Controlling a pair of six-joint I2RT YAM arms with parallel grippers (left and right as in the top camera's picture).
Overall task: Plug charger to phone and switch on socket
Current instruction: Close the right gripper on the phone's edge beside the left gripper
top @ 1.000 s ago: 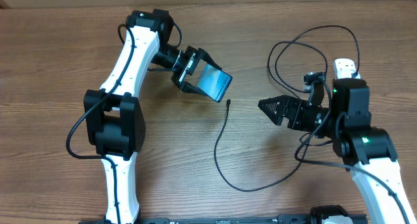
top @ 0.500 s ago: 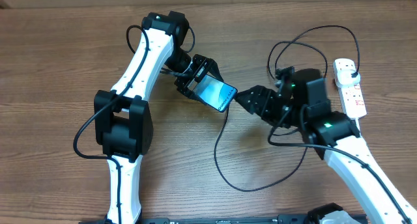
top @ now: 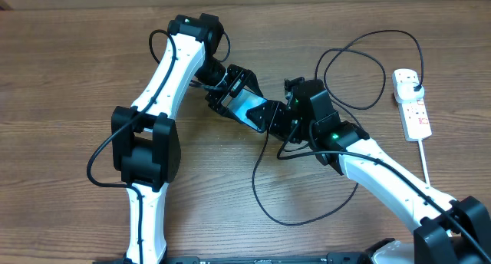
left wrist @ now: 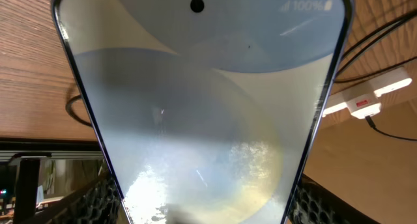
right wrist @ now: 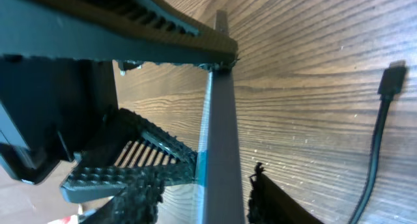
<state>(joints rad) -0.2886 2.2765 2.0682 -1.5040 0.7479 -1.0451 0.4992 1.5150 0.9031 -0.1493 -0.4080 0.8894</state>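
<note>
My left gripper is shut on the phone and holds it tilted above the table. The phone's pale blue screen fills the left wrist view, between my fingers. My right gripper is open, its jaws on either side of the phone's free end. The right wrist view shows the phone edge-on between those jaws, with a gap on the left side. The charger's black cable loops over the table. Its connector tip lies loose on the wood beside the phone. The white socket strip lies far right.
The charger's cable curls in loops behind my right arm and runs to a white plug on the strip. The strip's white cord trails toward the front right. The strip also shows in the left wrist view.
My right arm has swung left from near the strip to the phone, and its jaws now straddle the phone's end. My left arm first carried the phone slightly down, then held still.
</note>
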